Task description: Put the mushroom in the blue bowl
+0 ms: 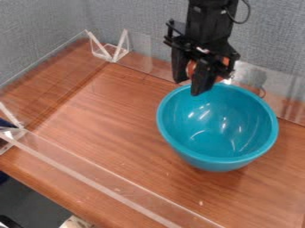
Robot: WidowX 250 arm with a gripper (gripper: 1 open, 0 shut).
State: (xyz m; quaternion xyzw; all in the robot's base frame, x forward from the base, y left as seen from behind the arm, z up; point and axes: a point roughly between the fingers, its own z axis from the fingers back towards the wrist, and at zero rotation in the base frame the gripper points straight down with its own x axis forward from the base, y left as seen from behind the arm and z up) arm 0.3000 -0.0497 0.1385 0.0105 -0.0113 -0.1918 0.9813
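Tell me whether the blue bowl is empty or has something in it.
Empty, as far as visible: the blue bowl shows only smooth glossy interior; no mushroom inside.

The arm (210,20) was black throughout — a slim, boxy column that widened into a blocky wrist housing with squared edges. A thin dark cable looped out beside its upper part. Below the housing a flat cross-piece spread to either side, and from it hung the gripper (201,86), also black, with narrow, tapering fingers (205,78). Small orange-red touches showed along the fingers' sides — too small and blurred to tell what they were.
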